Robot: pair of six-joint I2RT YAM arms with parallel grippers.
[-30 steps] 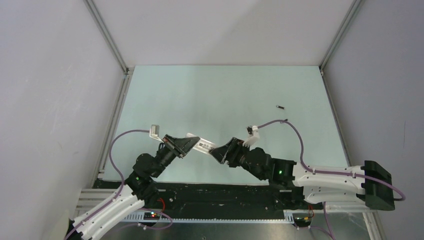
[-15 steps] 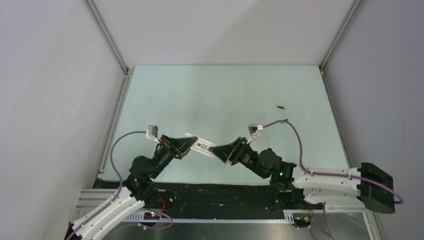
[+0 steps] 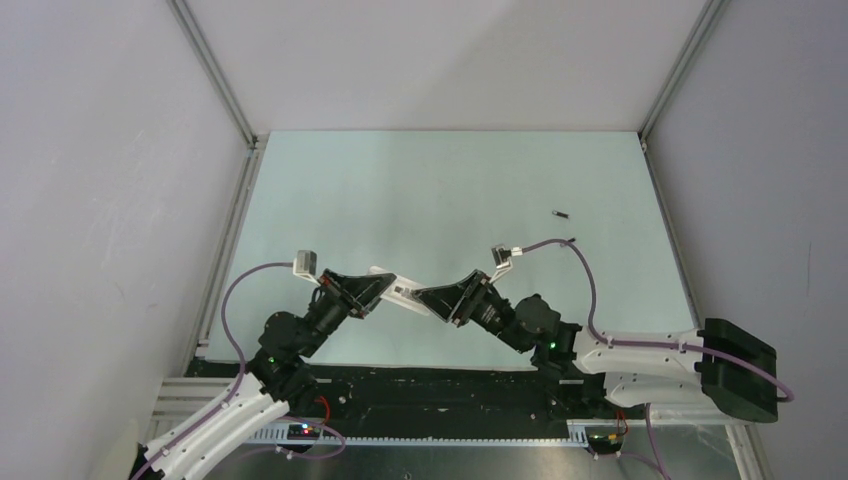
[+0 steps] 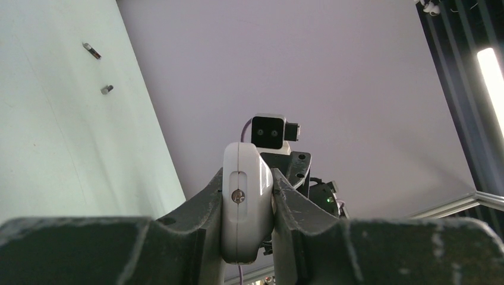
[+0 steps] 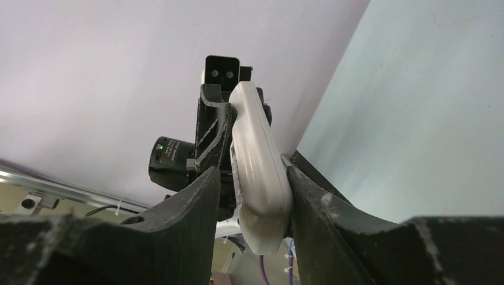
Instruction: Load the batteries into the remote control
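Observation:
The remote control (image 3: 405, 292) is a slim white handset held off the table between both arms. My left gripper (image 3: 383, 288) is shut on one end of it, pinching its broad faces (image 4: 246, 196). My right gripper (image 3: 430, 299) is round the other end (image 5: 258, 178): one finger touches the remote and the other stands a small gap off. One battery (image 3: 561, 213) is a tiny dark cylinder lying far right on the table; it also shows in the left wrist view (image 4: 91, 50). A second small dark piece (image 4: 107, 89) lies near it, by the cable (image 3: 572, 240).
The pale green table (image 3: 450, 190) is walled by white panels at the back and both sides. The right arm's purple cable (image 3: 590, 285) loops over the table. The black base rail (image 3: 430, 385) runs along the near edge.
My right gripper has moved left along the remote, so its jaws now sit round the remote's end. The left gripper has shifted only slightly and keeps its hold.

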